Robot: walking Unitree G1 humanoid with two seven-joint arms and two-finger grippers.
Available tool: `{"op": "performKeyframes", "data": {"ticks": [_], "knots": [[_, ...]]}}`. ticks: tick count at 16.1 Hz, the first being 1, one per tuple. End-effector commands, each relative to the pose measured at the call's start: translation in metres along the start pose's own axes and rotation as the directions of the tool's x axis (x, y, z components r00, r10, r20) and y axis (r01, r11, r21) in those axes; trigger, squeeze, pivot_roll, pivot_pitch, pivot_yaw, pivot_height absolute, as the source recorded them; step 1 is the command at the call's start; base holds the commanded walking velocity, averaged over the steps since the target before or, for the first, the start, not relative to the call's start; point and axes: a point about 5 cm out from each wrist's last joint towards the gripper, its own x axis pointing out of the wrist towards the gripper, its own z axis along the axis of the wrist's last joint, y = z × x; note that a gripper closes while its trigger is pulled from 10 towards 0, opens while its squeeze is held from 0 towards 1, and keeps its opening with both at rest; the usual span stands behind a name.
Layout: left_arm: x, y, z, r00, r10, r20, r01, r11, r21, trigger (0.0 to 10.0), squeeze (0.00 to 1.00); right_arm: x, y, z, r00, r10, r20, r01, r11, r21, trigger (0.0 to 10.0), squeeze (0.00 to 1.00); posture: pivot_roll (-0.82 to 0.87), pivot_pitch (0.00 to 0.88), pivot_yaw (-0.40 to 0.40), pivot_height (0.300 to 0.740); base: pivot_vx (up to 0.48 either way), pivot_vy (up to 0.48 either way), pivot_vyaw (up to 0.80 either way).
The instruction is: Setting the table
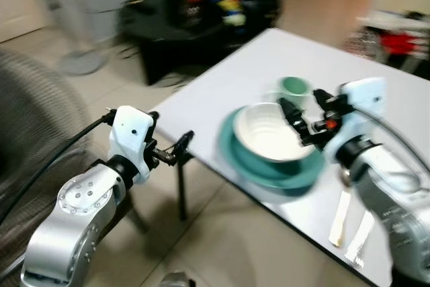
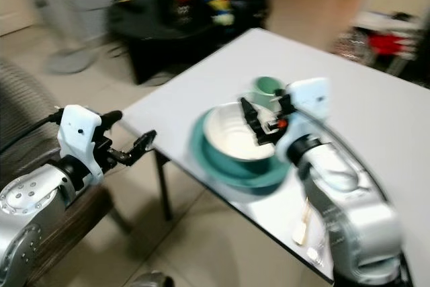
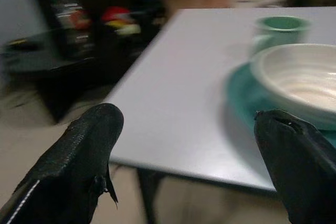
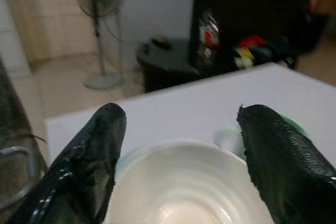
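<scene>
white surface (image 1: 376, 99) runs across the frame, corner near the left arm. on it, near the front edge, sits a teal plate (image 1: 295, 171) w/ a white bowl (image 1: 265, 132) resting inside it. a green cup (image 1: 294, 88) stands just behind the bowl, close to or touching the plate rim, can't tell which. pale cutlery (image 1: 340, 218), two pieces, lies on the surface to the right of the plate near the edge, partly behind the right arm; too blurred to tell the type.

right gripper (image 1: 306, 113) hangs over the bowl's far right rim, jaws spread wide, holding nothing; in the right wrist view the fingers (image 4: 86, 166) frame the bowl from above. left gripper (image 1: 180, 147) is off the surface beside its corner, above the floor, jaws wide apart w/ nothing between; the left wrist view looks across the surface toward plate, bowl and cup.

behind: a dark low table (image 1: 168, 28) w/ colourful items and a standing fan (image 4: 100, 3) on the tiled floor (image 1: 222, 247).
</scene>
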Motion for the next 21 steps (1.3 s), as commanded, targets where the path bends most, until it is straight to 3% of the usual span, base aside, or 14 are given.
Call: {"op": "performKeyframes", "data": {"ticks": [1, 4, 6, 8, 10, 14, 21], "knots": [[0.0, -0.001, 0.001, 0.999, 0.032, 0.012, -0.032, 0.999, 0.013, 10.0, 0.0, -0.003, 0.0, 0.001, 0.999, -0.033, 0.037, 0.033, 0.999, -0.014, 10.0, 1.0, 0.12, 0.0, 0.043, 0.74, 0.0, 0.0, 0.8], [0.003, 0.001, 0.007, 0.992, 0.115, 0.059, -0.115, 0.993, -0.002, 10.0, 0.0, -0.007, -0.004, -0.001, 0.981, -0.149, 0.121, 0.155, 0.987, -0.039, 10.0, 1.0, 0.11, 0.0, 0.05, 0.74, 0.0, 0.0, 0.8], [0.004, 0.001, 0.004, 0.993, 0.114, 0.039, -0.115, 0.993, 0.028, 10.0, 0.0, -0.007, 0.0, -0.009, 0.989, -0.121, 0.084, 0.123, 0.992, -0.018, 10.0, 1.0, 0.11, 0.0, 0.057, 0.74, 0.0, 0.0, 0.8], [0.003, 0.001, 0.002, 0.993, 0.112, 0.036, -0.112, 0.994, -0.011, 10.0, 0.0, -0.006, 0.011, -0.014, 0.996, -0.066, 0.065, 0.067, 0.998, -0.009, 10.0, 1.0, 0.08, 0.0, 0.083, 0.74, 0.0, 0.0, 0.8], [0.007, -0.001, 0.003, 0.994, 0.101, 0.043, -0.101, 0.995, 0.001, 10.0, 0.0, -0.008, 0.017, -0.017, 0.997, -0.039, 0.064, 0.04, 0.999, -0.015, 10.0, 1.0, 0.08, 0.0, 0.084, 0.74, 0.0, 0.0, 0.8], [0.006, 0.002, 0.004, 0.99, 0.129, 0.05, -0.128, 0.992, -0.009, 10.0, 0.0, -0.008, 0.018, -0.018, 0.999, -0.005, 0.042, 0.007, 0.999, -0.048, 10.0, 1.0, 0.1, 0.0, 0.059, 0.74, 0.0, 0.0, 0.8], [0.002, 0.002, 0.0, 0.987, 0.159, 0.029, -0.159, 0.987, -0.01, 10.0, 0.0, -0.005, 0.022, -0.02, 0.998, 0.014, 0.054, -0.016, 0.999, 0.036, 10.0, 1.0, 0.11, 0.0, 0.047, 0.74, 0.0, 0.0, 0.8]]}}
